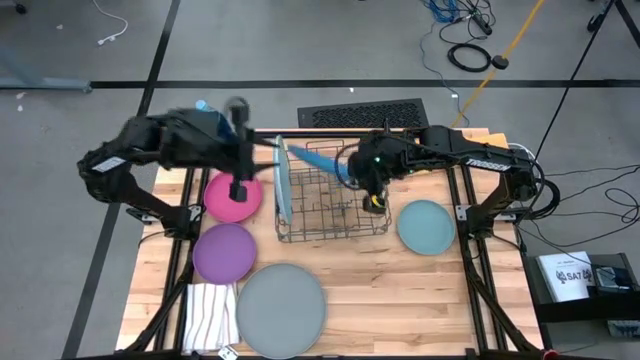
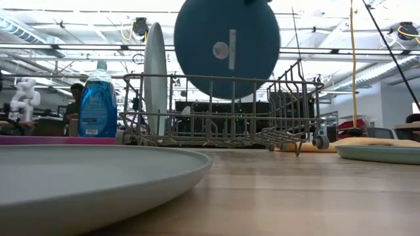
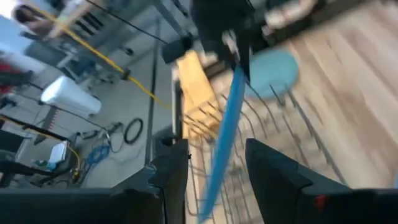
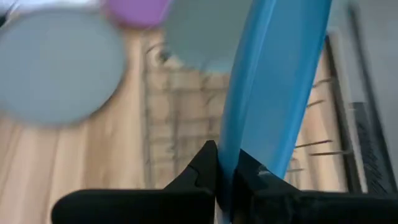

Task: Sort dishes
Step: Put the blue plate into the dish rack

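Tabletop rack (image 1: 330,215): light blue plate (image 1: 283,180) upright.

Scanning for readable text now: very little is showing. A white box (image 1: 567,275) is sitting on a black stand beside the tabletop's right edge, showing dark letters that seem to read "SAT", though I can't be sure. The blue bottle (image 2: 98,101) is carrying a label, but its print is staying too small to read.

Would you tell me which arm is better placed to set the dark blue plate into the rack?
Right: the right gripper is shut on the dark blue plate's rim above the wire rack; the left gripper is open, holding nothing.
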